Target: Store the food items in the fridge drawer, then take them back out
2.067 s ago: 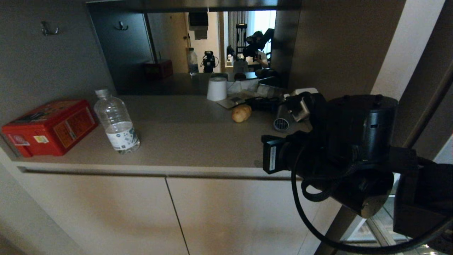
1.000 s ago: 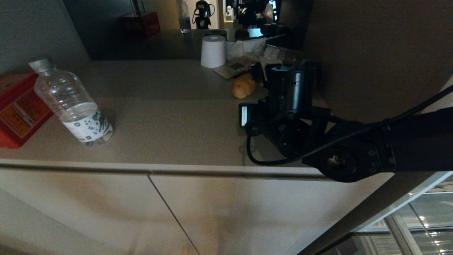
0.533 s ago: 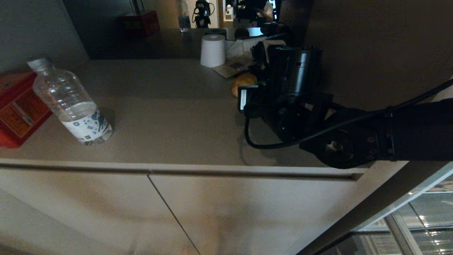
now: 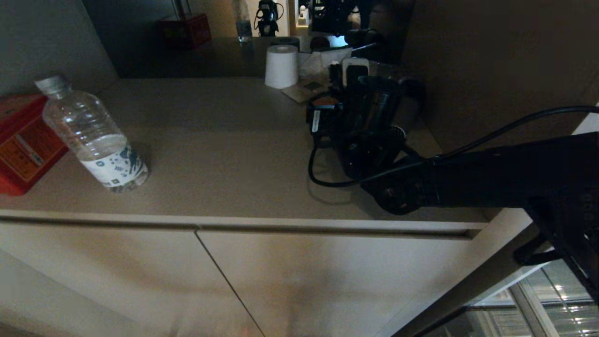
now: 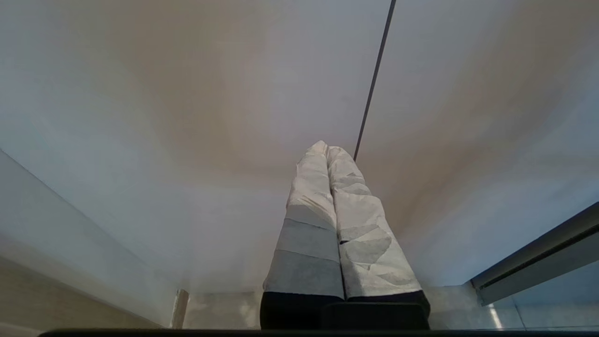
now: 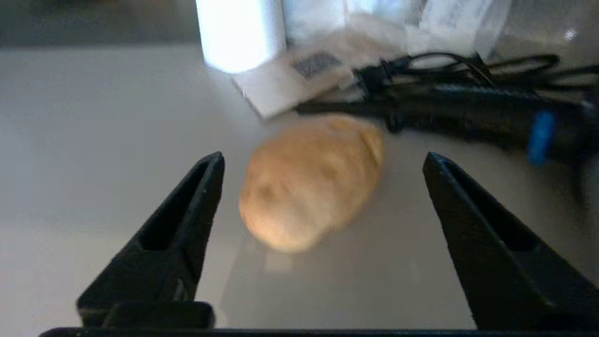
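Observation:
A tan oval potato (image 6: 311, 180) lies on the beige counter (image 4: 224, 154) near its back right. My right gripper (image 6: 324, 157) is open just short of it. Its black fingers (image 6: 196, 201) stand wide on either side of the potato without touching it. In the head view my right arm (image 4: 468, 173) reaches in from the right, and its wrist covers all but a sliver of the potato (image 4: 326, 100). The left gripper (image 5: 326, 149) is shut and empty, parked low in front of a beige cabinet door (image 5: 187, 117). The fridge drawer is not clearly in view.
A clear water bottle (image 4: 93, 135) and a red tin box (image 4: 23, 145) stand at the counter's left. Behind the potato are a white cup (image 4: 281, 68), papers (image 6: 290, 77) and a black corded device (image 6: 468, 107). A dark wall (image 4: 491, 70) rises on the right.
The head camera shifted down and closer about two seconds ago. Since then my right arm has reached farther back over the counter, and its wrist now covers most of the potato.

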